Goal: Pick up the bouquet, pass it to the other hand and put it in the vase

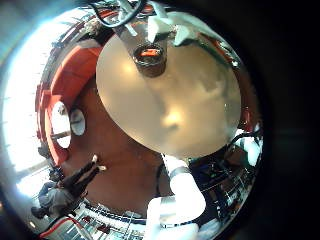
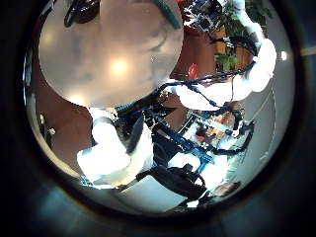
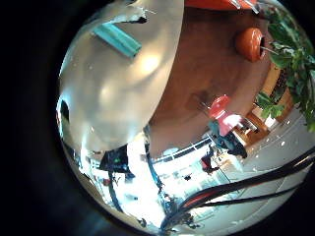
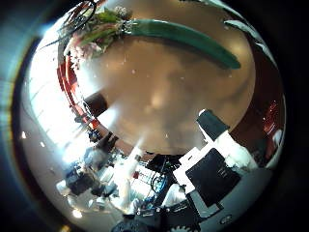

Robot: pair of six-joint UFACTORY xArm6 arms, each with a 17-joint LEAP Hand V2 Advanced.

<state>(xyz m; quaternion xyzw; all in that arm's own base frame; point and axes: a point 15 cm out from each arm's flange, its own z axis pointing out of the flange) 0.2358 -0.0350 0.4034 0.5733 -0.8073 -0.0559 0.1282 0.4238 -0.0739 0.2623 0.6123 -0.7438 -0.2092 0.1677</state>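
The bouquet lies flat on the round table (image 4: pixel 164 92), with its blossoms (image 4: pixel 92 34) at one end and its long wrapped stem (image 4: pixel 183 41) stretching along the table's far side. My right hand (image 4: pixel 82 14) hovers above it and holds nothing; only its fingertips show at the view's rim. A piece of the stem (image 3: pixel 118 39) also shows in the right little finger side view. The vase (image 1: pixel 150 60), a short dark pot, stands upright near the table's edge (image 1: pixel 215 130). My left hand (image 1: pixel 125 12) hangs high over it, fingers relaxed at the rim, empty.
The other arm (image 1: pixel 182 195) stands beside the table in the left palm view, and an arm (image 4: pixel 227 145) shows at the table's edge in the right thumb side view. Round seats (image 3: pixel 248 41) and leafy plants (image 3: pixel 295 54) stand on the floor beyond.
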